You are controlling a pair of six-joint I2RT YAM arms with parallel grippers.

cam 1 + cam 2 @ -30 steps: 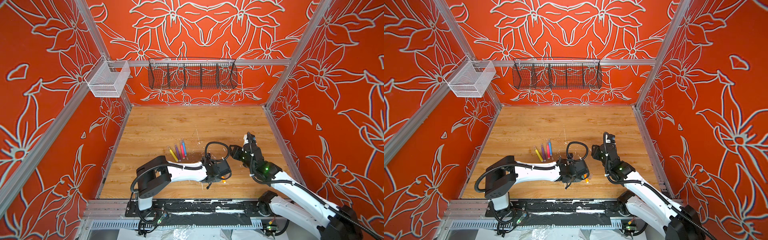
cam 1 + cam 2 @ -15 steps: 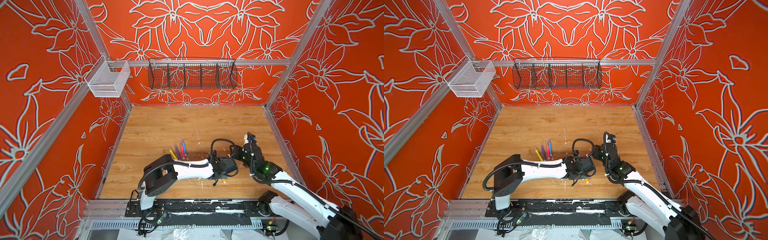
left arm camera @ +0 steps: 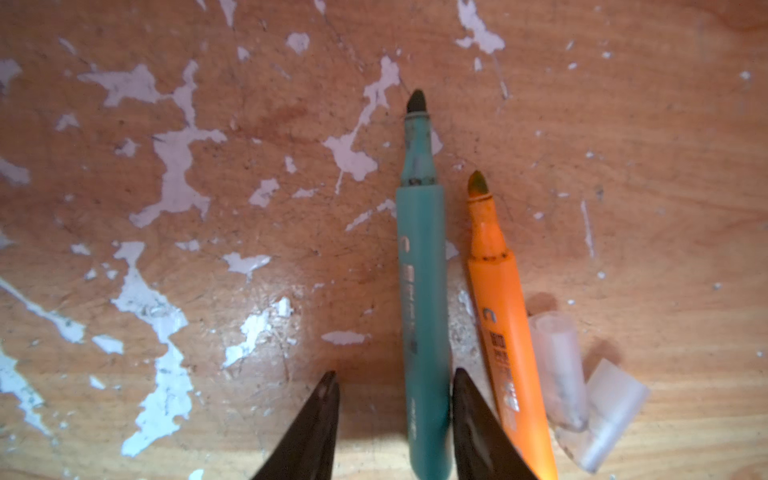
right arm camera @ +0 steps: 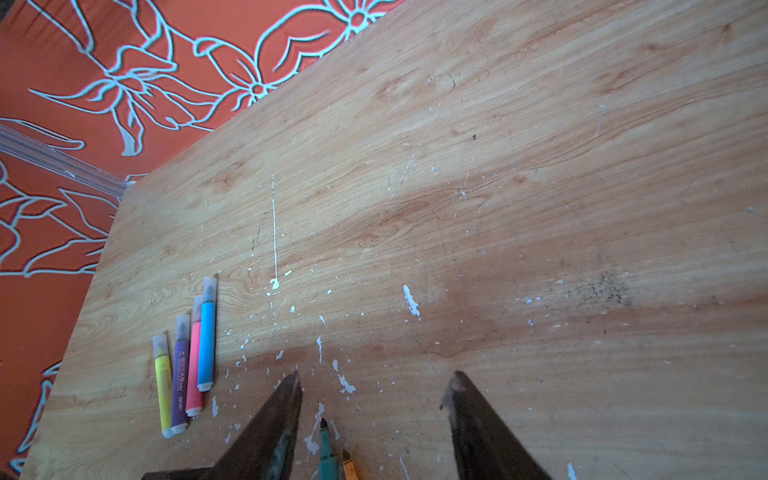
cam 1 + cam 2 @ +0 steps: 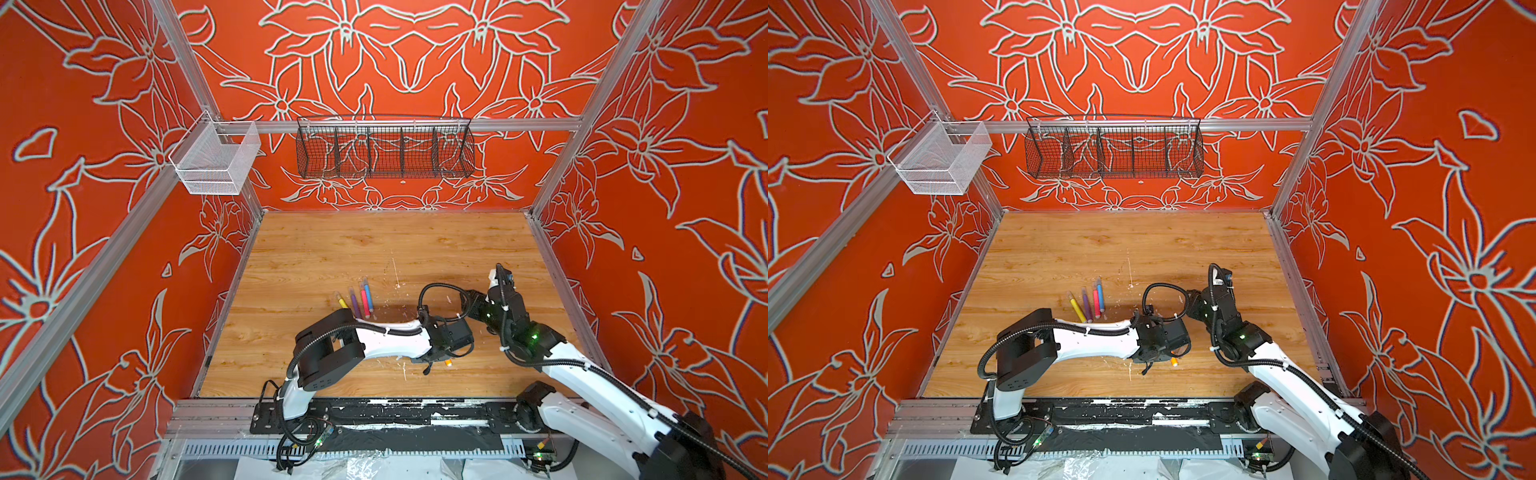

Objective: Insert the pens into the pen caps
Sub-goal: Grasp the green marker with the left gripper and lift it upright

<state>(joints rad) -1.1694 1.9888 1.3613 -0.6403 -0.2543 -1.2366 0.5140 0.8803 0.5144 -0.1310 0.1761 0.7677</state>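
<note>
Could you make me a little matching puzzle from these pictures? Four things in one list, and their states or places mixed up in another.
Things:
1. slim green felt-tip marker
2. slim orange felt-tip marker
3. slim blue felt-tip marker
4. two stubby clear plastic caps

States:
a. cap already on
b. lying loose, no pen inside
c. uncapped, between the left jaws
d. uncapped, just outside the left jaws

Pairs: 1-c, 2-d, 3-a, 4-b

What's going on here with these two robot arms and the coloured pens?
They are capping markers. Four capped pens lie in a row. The left gripper straddles the uncapped green pen, jaws open, not gripping yet. The orange pen and two loose pen caps lie beside it. The right gripper hovers nearby, open and empty.
</note>
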